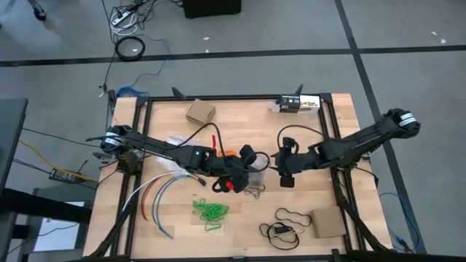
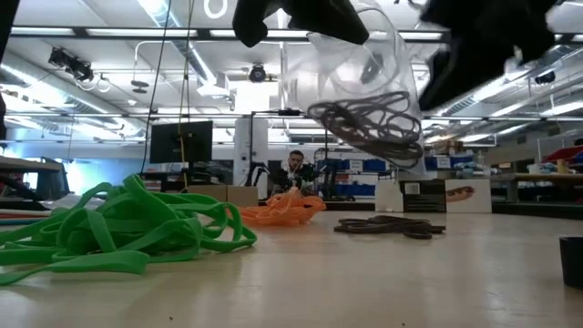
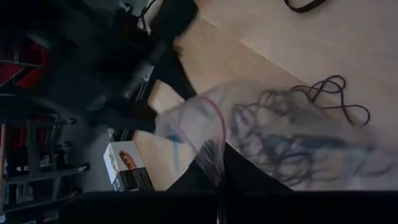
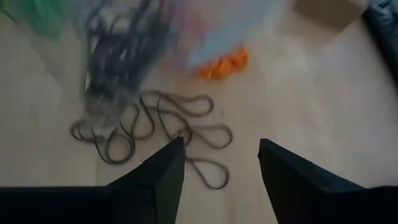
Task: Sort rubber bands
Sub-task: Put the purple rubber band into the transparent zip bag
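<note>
Jaws: left gripper (image 1: pixel 248 168) pinching clear bag (image 2: pixel 355 64) of dark bands (image 2: pixel 373 123) – likely by its rim; right gripper (image 4: pixel 221 165) spread, at 3 o'clock. Loose dark bands (image 4: pixel 161 134) beneath; green heap (image 1: pixel 210 211) at 7 o'clock.

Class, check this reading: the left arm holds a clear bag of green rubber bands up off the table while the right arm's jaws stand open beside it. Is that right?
One detail is wrong: the clear bag holds dark brown-black rubber bands, not green. The low view shows it; the green rubber bands lie heaped on the table. The rest stands: the left gripper holds the bag up, and the right gripper has open jaws beside it.
</note>
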Controlling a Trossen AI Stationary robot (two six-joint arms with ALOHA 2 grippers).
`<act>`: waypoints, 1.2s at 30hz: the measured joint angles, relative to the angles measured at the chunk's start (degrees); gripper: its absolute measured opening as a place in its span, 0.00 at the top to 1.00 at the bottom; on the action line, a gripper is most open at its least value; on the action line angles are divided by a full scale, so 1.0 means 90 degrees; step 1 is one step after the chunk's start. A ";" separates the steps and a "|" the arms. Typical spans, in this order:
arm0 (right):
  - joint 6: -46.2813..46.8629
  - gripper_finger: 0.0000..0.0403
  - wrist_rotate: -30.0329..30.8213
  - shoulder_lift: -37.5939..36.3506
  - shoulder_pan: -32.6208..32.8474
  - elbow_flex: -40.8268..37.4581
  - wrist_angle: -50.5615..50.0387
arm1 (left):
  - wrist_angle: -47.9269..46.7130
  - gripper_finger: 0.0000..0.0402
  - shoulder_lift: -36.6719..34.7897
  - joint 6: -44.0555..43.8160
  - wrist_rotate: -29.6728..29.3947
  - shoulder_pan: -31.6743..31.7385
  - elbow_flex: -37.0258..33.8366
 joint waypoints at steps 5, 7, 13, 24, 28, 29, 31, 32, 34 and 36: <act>-0.0067 0.57 -0.0466 0.0000 -0.0404 -0.1311 0.1421 | -0.0148 1.00 0.0000 -0.0109 0.0000 0.0000 0.0000; -0.0145 0.57 -0.0617 0.0008 -0.0603 -0.1752 0.1977 | -0.0146 1.00 0.0000 -0.0142 0.0028 0.0000 -0.0001; -0.0543 0.57 -0.1065 0.0348 -0.1053 -0.2510 0.3545 | -0.0102 1.00 0.0000 -0.0150 0.0119 0.0000 -0.0002; -0.0756 0.61 -0.1401 0.2311 -0.1568 -0.2415 0.4973 | -0.0157 1.00 0.0000 -0.0184 0.0119 0.0000 -0.0002; -0.0891 0.88 -0.1637 0.2438 -0.1579 -0.2279 0.4927 | -0.0225 1.00 0.0000 -0.0194 0.0119 0.0000 -0.0002; -0.0976 0.94 -0.1749 0.2418 -0.1594 -0.2277 0.4915 | -0.0246 1.00 0.0000 -0.0194 0.0119 0.0000 -0.0002; -0.0857 0.97 -0.1821 0.2380 -0.1622 -0.2277 0.4883 | -0.0240 1.00 0.0000 -0.0196 0.0119 0.0000 -0.0002; -0.0771 0.98 -0.1825 0.2307 -0.1622 -0.2277 0.4797 | -0.0239 1.00 0.0000 -0.0194 0.0119 0.0000 -0.0002; -0.0696 0.99 -0.1866 0.2123 -0.1609 -0.2302 0.4643 | -0.0237 1.00 0.0000 -0.0195 0.0119 0.0000 -0.0002; -0.0596 1.00 -0.1866 0.1823 -0.1574 -0.2318 0.4451 | -0.0248 1.00 0.0000 -0.0205 0.0119 0.0000 -0.0002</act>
